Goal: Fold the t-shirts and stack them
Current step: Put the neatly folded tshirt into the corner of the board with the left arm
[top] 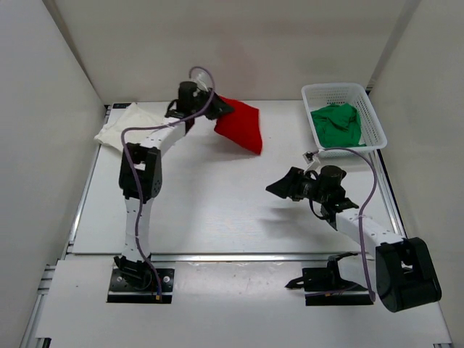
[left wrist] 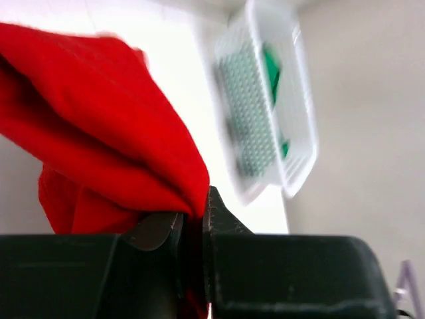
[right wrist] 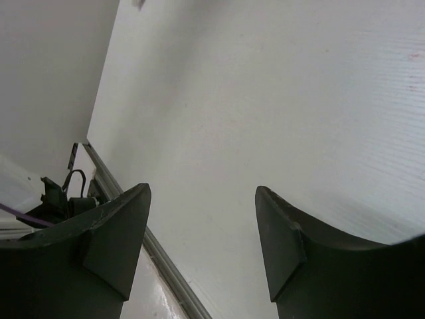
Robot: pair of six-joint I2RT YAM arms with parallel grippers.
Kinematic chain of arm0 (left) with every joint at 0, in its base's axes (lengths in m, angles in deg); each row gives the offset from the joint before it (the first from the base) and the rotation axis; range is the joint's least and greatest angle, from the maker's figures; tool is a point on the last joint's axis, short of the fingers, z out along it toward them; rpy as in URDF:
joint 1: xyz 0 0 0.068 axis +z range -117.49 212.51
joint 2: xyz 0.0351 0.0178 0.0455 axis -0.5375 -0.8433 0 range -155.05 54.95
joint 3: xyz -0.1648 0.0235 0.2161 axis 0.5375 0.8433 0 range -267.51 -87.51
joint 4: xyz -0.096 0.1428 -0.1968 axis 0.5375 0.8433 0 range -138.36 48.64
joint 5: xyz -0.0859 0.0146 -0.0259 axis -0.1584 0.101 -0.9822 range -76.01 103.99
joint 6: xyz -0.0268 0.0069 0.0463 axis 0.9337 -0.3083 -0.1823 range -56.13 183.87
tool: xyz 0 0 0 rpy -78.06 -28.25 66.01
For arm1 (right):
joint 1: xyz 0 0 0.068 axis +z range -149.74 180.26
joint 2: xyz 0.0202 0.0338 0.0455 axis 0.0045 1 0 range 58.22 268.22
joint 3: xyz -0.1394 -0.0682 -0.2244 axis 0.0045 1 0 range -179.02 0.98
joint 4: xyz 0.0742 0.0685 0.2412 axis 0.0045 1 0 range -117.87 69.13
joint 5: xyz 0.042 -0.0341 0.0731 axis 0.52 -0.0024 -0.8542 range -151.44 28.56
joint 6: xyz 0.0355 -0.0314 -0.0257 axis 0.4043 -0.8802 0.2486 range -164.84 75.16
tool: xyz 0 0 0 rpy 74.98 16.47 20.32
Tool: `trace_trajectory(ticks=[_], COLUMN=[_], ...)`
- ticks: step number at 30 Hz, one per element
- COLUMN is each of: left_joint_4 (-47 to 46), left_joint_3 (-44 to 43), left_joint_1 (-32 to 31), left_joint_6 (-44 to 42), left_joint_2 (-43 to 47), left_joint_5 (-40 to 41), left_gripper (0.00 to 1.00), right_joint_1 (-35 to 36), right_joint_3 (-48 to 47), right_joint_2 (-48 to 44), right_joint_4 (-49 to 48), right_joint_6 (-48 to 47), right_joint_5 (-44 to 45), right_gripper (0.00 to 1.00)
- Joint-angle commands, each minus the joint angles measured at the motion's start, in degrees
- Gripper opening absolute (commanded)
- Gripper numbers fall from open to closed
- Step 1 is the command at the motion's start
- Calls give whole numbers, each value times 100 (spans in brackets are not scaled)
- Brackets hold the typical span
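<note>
Grip: left hand (left wrist: pixel 192 222) pinches red t-shirt (top: pixel 243 125), upper centre; the pinch is clear only in the wrist view.
Right hand (right wrist: pixel 202 226): spread, above bare surface (top: pixel 217 210).
Green t-shirt (top: pixel 337 123): in basket (top: pixel 333 87), blurred in left wrist view.
Cream t-shirt (top: pixel 127 125): upper left.

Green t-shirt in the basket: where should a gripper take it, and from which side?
Probably straight down from above, pinching a raised fold near the middle of the green t-shirt. It lies bunched inside the basket, whose walls block any sideways approach.
</note>
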State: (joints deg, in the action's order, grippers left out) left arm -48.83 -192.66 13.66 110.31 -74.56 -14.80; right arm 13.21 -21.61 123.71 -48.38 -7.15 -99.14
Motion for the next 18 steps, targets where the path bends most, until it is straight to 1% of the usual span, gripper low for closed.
trace_trajectory(ticks=[1, 2, 4, 5, 6, 7, 8, 9, 10, 11, 12, 13, 14, 15, 16, 17, 18], left_joint_4=[144, -39, -207, -434, -802, -980, -1416, -1725, -1928, -2035, -2097, -2054, -1932, -1965, -1957, -1940, -1905], left_joint_3=[-464, -376, 97, 569, 1183, 1842, 2179, 2774, 3250, 3646, 3833, 4200, 4386, 4754, 5010, 5134, 5188], left_joint_1=[1091, 1433, 1883, 2338, 2499, 2875, 3209, 3386, 3649, 3878, 4019, 4082, 4222, 4310, 4381, 4468, 4513], left_joint_6=[295, 357, 454, 489, 637, 874, 1024, 1234, 1410, 1473, 1456, 1430, 1430, 1447, 1456, 1474, 1491], left_joint_2=[690, 891, 1217, 1453, 1699, 1814, 2051, 2201, 2246, 2325, 2447, 2527, 2762, 2982, 3072, 3255, 3292], left_joint_5=[-485, -582, -575, -548, -513, -435, -347, -242, -232, -188, -66, 57, 363, 723, 839, 936, 989], left_gripper=[0, 0, 0, 1, 1, 2, 18, 30, 66, 95, 99, 99, 99, 99, 98, 98, 99], right_joint_1=[-187, -170, -170, -127, -56, -21, 75, 102, 224, 347, 418, 558, 620, 752, 849, 971, 964], right_joint_3=[9, 9, 44, 1, 9, 26, -8, -35, -70, -53, -44, -26, -35, -35, -44, -26, 0], right_joint_2=[-187, -160, -72, 6, 33, 121, 200, 279, 332, 367, 402, 455, 482, 560, 570, 526, 517], right_joint_4=[-103, -128, -172, -216, -234, -243, -225, -216, -260, -252, -295, -287, -226, -138, -120, -41, 55], right_joint_6=[-148, -139, -174, -175, -183, -201, -166, -218, -201, -210, -201, -227, -271, -245, -306, -367, -403], right_joint_5=[-45, -106, -133, -124, -142, -159, -168, -168, -220, -186, -125, -98, -54, -11, 33, 156, 331], right_gripper=[63, 63, 62, 62, 62, 62, 63, 63, 62, 62, 62, 63, 64, 64, 64, 64, 65])
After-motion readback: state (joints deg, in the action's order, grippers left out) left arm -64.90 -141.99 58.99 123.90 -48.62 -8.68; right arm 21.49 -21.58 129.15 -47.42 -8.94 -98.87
